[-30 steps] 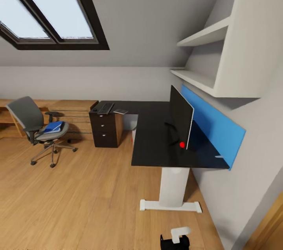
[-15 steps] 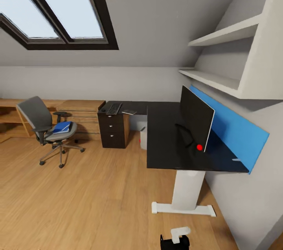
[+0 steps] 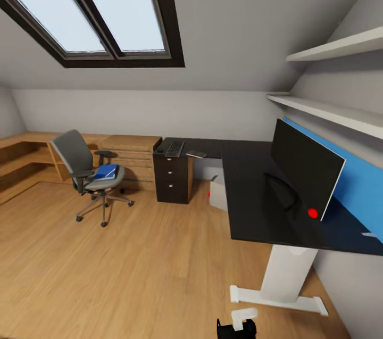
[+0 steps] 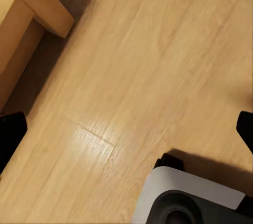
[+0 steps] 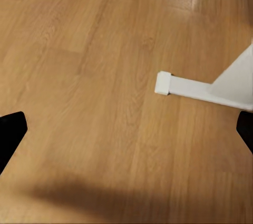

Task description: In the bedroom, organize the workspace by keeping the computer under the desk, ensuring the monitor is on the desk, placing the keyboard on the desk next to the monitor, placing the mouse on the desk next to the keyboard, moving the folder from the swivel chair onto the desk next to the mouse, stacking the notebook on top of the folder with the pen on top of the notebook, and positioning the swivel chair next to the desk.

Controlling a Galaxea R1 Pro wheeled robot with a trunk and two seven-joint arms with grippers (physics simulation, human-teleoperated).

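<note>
The folder [image 3: 105, 171] is judged light, thin and fairly stiff, with smooth covers that may slip between hard fingers. Because it lies flat on the padded seat of the swivel chair [image 3: 88, 168], the best hold is likely at an edge overhanging or nearest the seat front, pinched across its thickness; the chair stands on castors and could roll if pushed. The folder appears bright blue with a pale page edge, and rests between the black armrests, in front of the grey backrest. Taking the desk [image 3: 255, 190] as landmark: the chair stands a short way left of the drawer end of the desk, on the wood floor. The monitor [image 3: 304, 168] stands upright on the desk's long wing, against the blue wall panel [image 3: 361, 190], a red dot at its lower corner. The keyboard [image 3: 174, 148] lies on the desk above the drawers, with a thin flat dark item, probably the notebook [image 3: 196, 154], just beside it. A pale box with a red light, probably the computer [image 3: 217, 192], sits under the desk. Mouse and pen are too small to identify. The left gripper [image 4: 126, 129] and right gripper [image 5: 126, 129] each show two dark fingertips spread wide at the frame edges over bare floor, with nothing between them.
</note>
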